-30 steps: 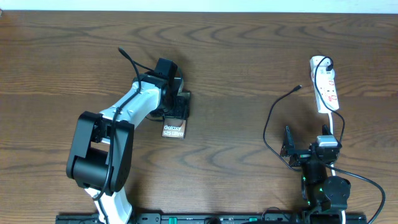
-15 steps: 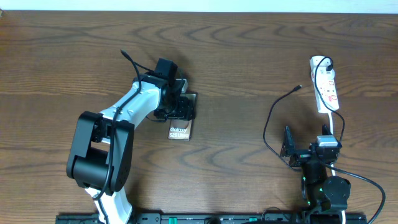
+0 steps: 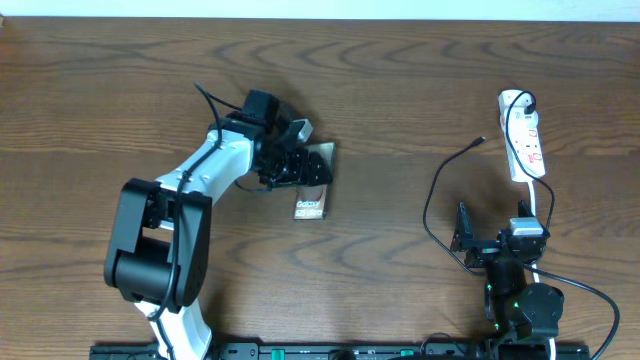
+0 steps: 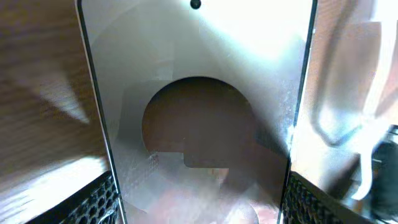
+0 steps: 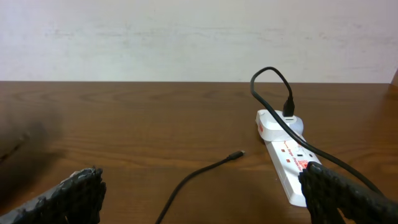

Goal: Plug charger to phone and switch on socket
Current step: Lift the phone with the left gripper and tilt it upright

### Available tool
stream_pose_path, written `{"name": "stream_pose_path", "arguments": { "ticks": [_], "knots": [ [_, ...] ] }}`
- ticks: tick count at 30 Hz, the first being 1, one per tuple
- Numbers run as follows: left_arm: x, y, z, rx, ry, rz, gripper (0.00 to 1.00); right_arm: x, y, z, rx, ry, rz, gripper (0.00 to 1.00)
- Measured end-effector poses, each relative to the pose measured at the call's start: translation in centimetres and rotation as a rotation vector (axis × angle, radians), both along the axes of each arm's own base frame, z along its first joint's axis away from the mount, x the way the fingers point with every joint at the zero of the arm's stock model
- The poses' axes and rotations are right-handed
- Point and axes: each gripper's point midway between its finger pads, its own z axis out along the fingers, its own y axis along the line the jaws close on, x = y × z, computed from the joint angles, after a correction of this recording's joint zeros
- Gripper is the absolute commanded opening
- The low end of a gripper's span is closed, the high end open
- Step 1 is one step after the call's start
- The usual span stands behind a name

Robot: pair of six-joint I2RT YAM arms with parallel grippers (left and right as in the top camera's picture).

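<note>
Well left of the socket (image 3: 523, 135), left tool (image 3: 292, 167) grips the phone (image 3: 316, 195); charger (image 3: 481, 141) tip lies free beside the socket; right tool (image 5: 202, 183) open, empty; plugging and switching both pending.

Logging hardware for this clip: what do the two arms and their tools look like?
The left arm has white link shells between bulky black joint housings, with a thin black cable looping along it. The right arm is all black, with small green indicator lights near its base. The left tool and right tool are black; their fingers carry a knurled, bumpy texture.
</note>
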Motion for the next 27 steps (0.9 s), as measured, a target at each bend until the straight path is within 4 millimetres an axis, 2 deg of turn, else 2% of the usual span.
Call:
{"name": "stream_pose_path", "arguments": {
  "ticks": [11,19,21,27],
  "knots": [
    [0.1,-3.4,5.9,-0.423,-0.01,-0.083,0.57,0.0,0.0,0.0,0.0,0.0,0.0,0.99],
    [-0.7,-4.3,8.6,-0.59,0.013,-0.136,0.57,0.0,0.0,0.0,0.0,0.0,0.0,0.99],
    [-0.7,-4.5,9.3,-0.627,0.013,-0.144,0.53,0.0,0.0,0.0,0.0,0.0,0.0,0.99],
    [0.2,-5.1,11.3,-0.713,0.03,-0.143,0.53,0.0,0.0,0.0,0.0,0.0,0.0,0.99]
  ]
}}
